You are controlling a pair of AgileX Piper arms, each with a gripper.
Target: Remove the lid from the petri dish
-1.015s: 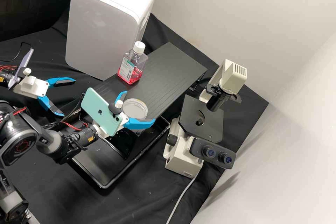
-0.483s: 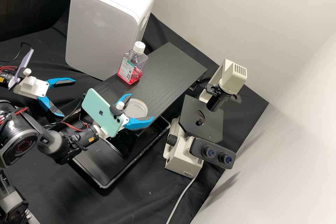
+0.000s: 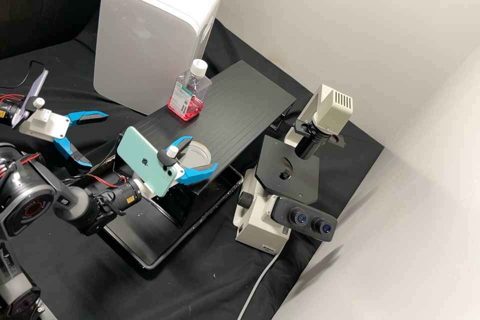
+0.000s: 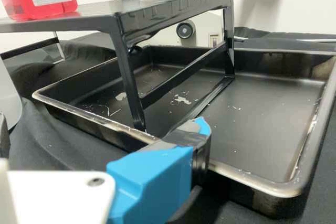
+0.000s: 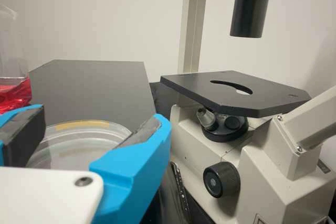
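Closely, right gripper [image 5: 86, 127] clasping petri dish lid [image 5: 73, 148], microscope [image 5: 252, 171] beyond.

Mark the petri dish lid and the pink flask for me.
petri dish lid [image 3: 195, 155], high view, centre of its clear top.
pink flask [image 3: 188, 95], high view, middle of its body.

Clear white-capped flask of pink liquid [image 3: 188, 96] on a black raised shelf [image 3: 245, 100]; white rounded box [image 3: 150, 30] behind, white microscope [image 3: 287, 170] right.
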